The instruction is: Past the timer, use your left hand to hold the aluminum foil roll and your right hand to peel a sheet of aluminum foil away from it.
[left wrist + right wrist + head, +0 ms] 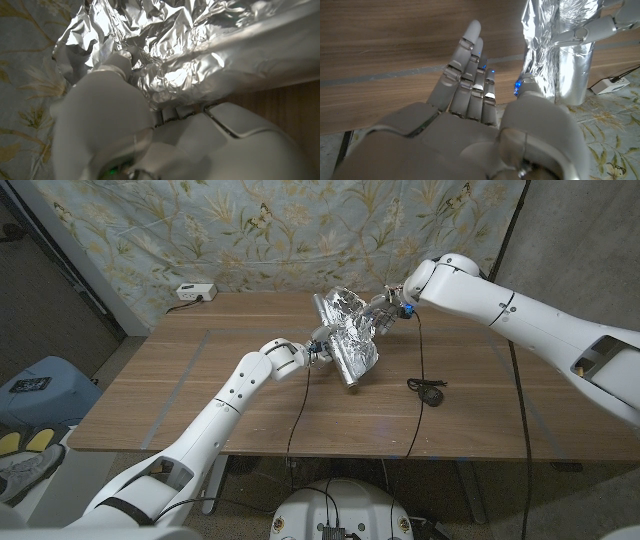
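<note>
- A white timer (194, 292) stands at the far left corner of the desk (200, 400); the aluminum foil roll (340, 365) is held in the air past it, near the middle, tilted from the far side toward the near edge.
- The left hand (318, 350) is at the roll's left side. In the left wrist view its fingers (120, 62) curl against crumpled foil and seem to grip the roll, though the wrap itself is hidden.
- The roll should be stiff along its core and fairly light, so it is best held round the body, clear of the loose sheet.
- The peeled sheet (350, 315) stands crumpled above the roll; it is thin, tears easily and holds creases, so take it at the free edge.
- The right hand (385, 312) meets the sheet's far right edge: its thumb (527, 90) touches the foil while its fingers (470, 60) are spread and straight. Whether the foil is truly pinched, I cannot tell.
</note>
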